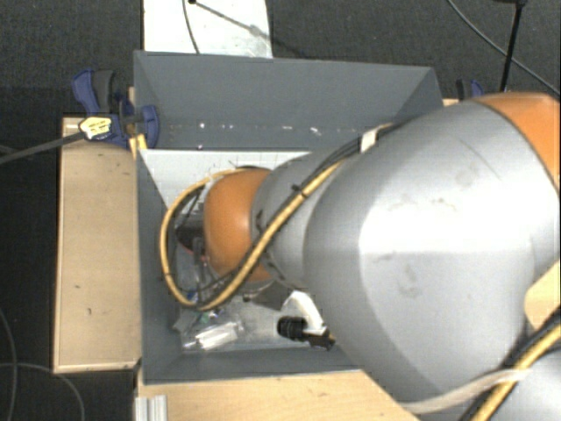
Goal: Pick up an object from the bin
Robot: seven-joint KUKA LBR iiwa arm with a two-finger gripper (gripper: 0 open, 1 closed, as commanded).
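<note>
Gripper (193,242) sits low in the left half of the grey metal bin (280,95), showing only as dark parts beneath the arm's rounded orange wrist cover (230,226), so I cannot tell whether it is apart, together or clamped on anything. No thing can be seen in its hold. A tan cable loop (171,244) hangs around the cover, close to the bin floor. Nearest to it, toward the front wall, lie a crumpled clear plastic piece (210,333) and, further right, a white rounded piece (300,305) just beside a black cylindrical cap (294,327). Closing here may well catch nothing, or the thin plastic could slip free. The low cable might also drag loose things, and the front wall leaves little room to shift toward them.
</note>
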